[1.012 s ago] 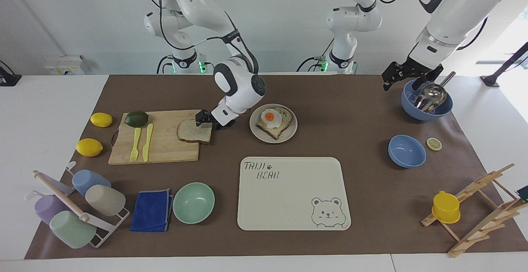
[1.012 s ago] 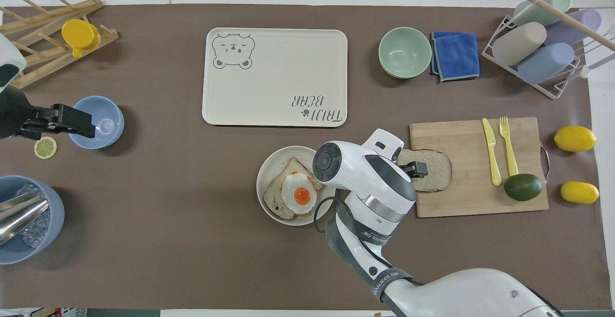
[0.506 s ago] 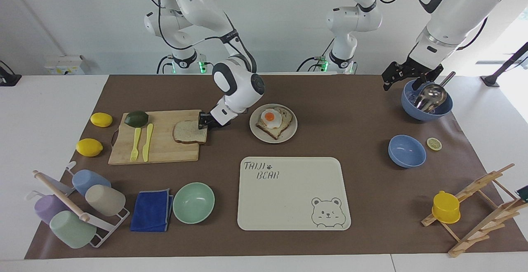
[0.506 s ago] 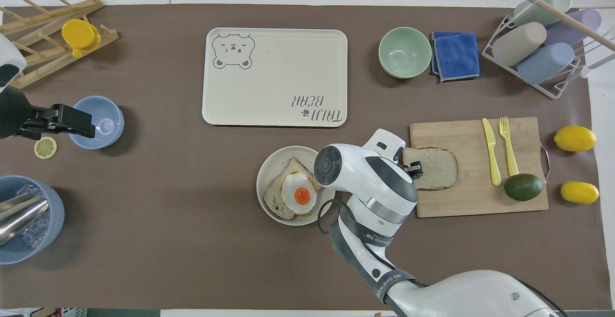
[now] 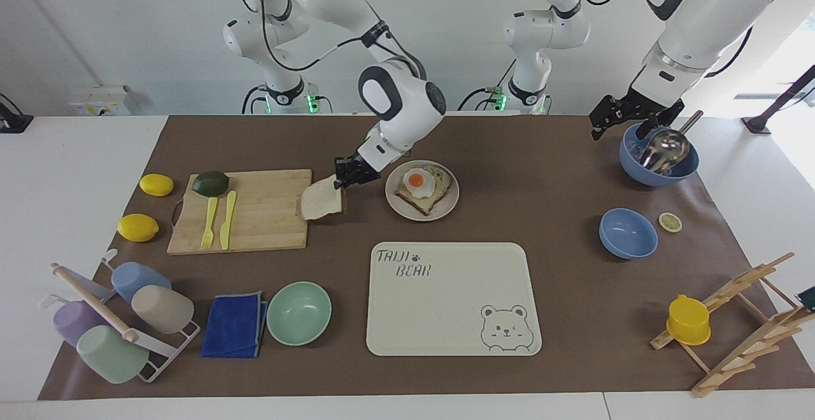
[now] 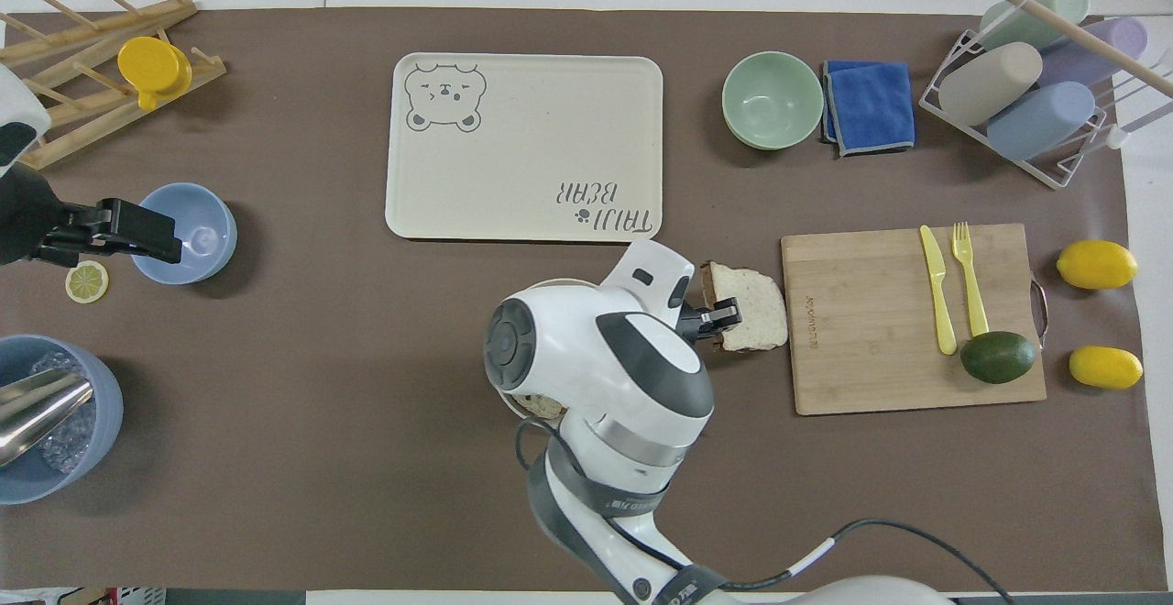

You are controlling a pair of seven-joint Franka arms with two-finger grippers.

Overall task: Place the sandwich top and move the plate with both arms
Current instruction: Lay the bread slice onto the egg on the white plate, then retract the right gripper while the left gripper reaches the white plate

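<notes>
- Right gripper (image 5: 347, 175), black and two-fingered on its glossy white arm, clamped on one edge of the sandwich top (image 5: 323, 202), a squarish slice of pale speckled bread with brown crust; the slice hangs tilted in the air over the edge of the pale wooden cutting board (image 5: 251, 216), at the side facing the plate.
- Risk: gripped by a single edge, the soft slice may sag, tear or slip free during transfer.
- Small round beige-grey plate (image 5: 445, 208) lies just beside the gripper, bearing a bread slice with a fried egg (image 5: 420, 186).
- Risk: a tilted release could land the top off-centre, or push the egg sideways.
- Left gripper (image 5: 627, 118), fingers spread and holding nothing, waits over the rim of a small empty blue bowl.
- Risk: its later reach toward the plate may clip this bowl.
</notes>
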